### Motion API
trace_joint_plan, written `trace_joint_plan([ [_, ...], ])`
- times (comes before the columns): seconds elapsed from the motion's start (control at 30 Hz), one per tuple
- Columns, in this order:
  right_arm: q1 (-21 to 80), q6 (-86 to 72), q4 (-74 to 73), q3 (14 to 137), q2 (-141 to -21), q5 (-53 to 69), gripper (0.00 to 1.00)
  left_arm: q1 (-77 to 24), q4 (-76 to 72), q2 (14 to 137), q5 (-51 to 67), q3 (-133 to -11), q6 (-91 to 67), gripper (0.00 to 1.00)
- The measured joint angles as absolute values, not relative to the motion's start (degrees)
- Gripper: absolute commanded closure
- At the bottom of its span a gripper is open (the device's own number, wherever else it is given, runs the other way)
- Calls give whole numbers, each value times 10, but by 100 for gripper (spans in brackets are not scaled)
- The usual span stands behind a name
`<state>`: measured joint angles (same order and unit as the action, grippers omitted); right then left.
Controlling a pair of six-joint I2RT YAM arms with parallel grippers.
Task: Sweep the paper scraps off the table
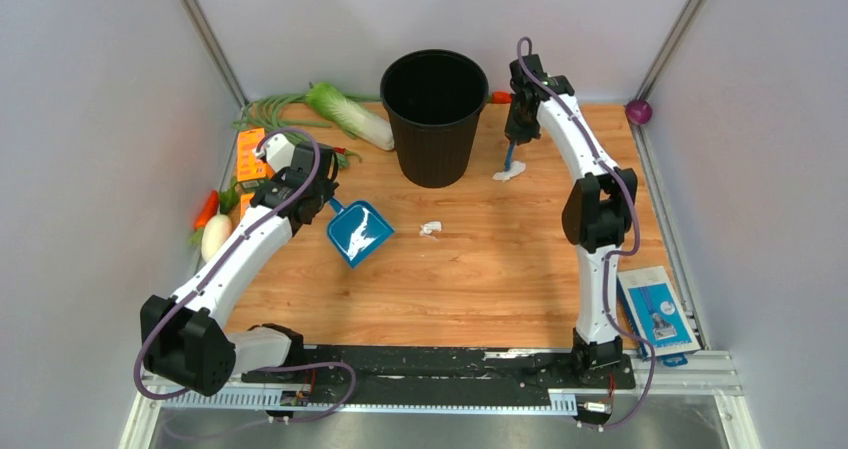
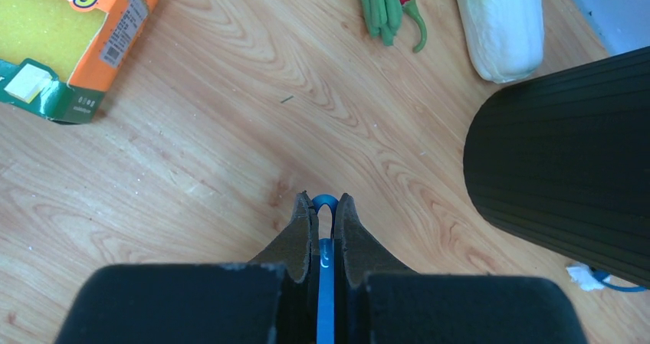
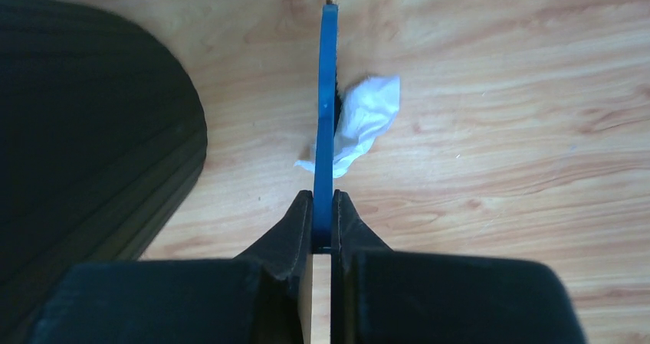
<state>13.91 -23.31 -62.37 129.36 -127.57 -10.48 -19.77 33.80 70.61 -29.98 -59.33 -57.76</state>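
Observation:
Two paper scraps lie on the wood table (image 1: 480,279): one (image 1: 508,172) right of the black bin (image 1: 435,114), one (image 1: 431,228) mid-table. My right gripper (image 1: 515,131) is shut on a thin blue brush (image 1: 510,156) whose tip touches the far scrap. In the right wrist view the gripper (image 3: 323,198) holds the brush (image 3: 326,114) upright against that scrap (image 3: 364,122). My left gripper (image 1: 322,199) is shut on the handle of the blue dustpan (image 1: 358,231), left of the mid-table scrap. The left wrist view shows the gripper (image 2: 323,200) clamping the handle (image 2: 326,283).
The bin also fills the side of the left wrist view (image 2: 567,168) and the right wrist view (image 3: 84,129). A cabbage (image 1: 350,114), an orange box (image 1: 250,154), a white radish (image 1: 215,234) and green beans (image 2: 387,3) crowd the left. A blue-and-white card (image 1: 657,309) lies near right.

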Motion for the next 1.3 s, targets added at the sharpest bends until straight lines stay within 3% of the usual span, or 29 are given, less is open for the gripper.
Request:
trace_joint_plan([
  [0.2,143,-235,-590,1204,-1247,-54,100,-197,338,706,-288,-593,-583,100],
  [0.53,176,-276,-579,1007,-1100,25,100,-197,335,723,-275,-593,-606,100],
  [0.83,262,-297,-585,990,-1041,145,100,-197,344,785,-259,-598,-643,100],
  [1.1,238,-273,-659,1062,-1004,55,100,-197,402,837,-286,-629,-731,100],
  [1.3,238,-266,-710,1037,-997,-45,100,-197,389,838,-322,-600,-824,100],
])
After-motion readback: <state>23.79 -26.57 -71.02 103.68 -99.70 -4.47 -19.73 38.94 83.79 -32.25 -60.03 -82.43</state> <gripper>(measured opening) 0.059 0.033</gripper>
